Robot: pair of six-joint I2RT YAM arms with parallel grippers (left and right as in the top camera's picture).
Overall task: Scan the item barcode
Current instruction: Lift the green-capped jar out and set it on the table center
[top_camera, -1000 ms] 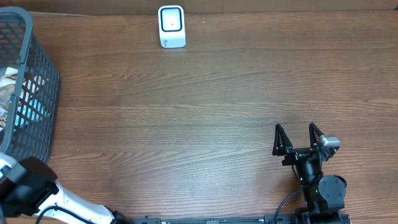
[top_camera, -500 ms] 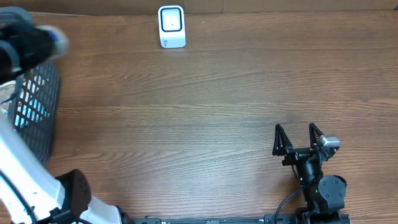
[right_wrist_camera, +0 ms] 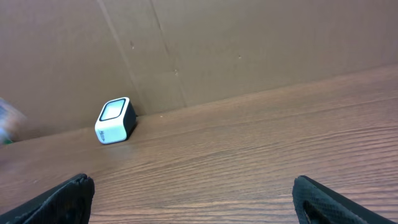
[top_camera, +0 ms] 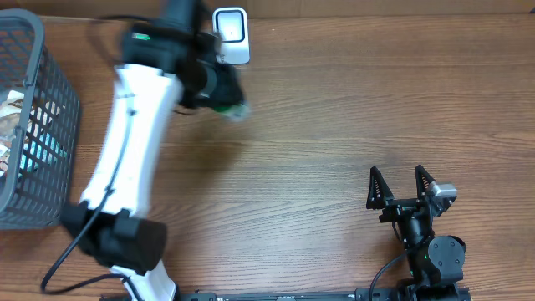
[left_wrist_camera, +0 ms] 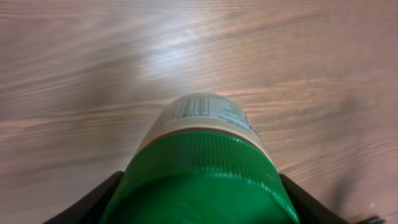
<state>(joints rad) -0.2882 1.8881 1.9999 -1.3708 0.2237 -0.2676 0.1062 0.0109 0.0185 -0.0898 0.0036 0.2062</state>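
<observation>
The left gripper (left_wrist_camera: 199, 210) is closed around a jar (left_wrist_camera: 208, 115) at its green lid (left_wrist_camera: 202, 168), a blur from above near the white scanner (top_camera: 231, 35), while the right gripper (top_camera: 403, 186) rests wide open and empty.

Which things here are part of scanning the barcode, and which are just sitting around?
For the job:
- bottle with a green cap, held in the left fingers
- white scanner

Just lying about:
- grey basket
- right fingers, open and holding nothing
</observation>
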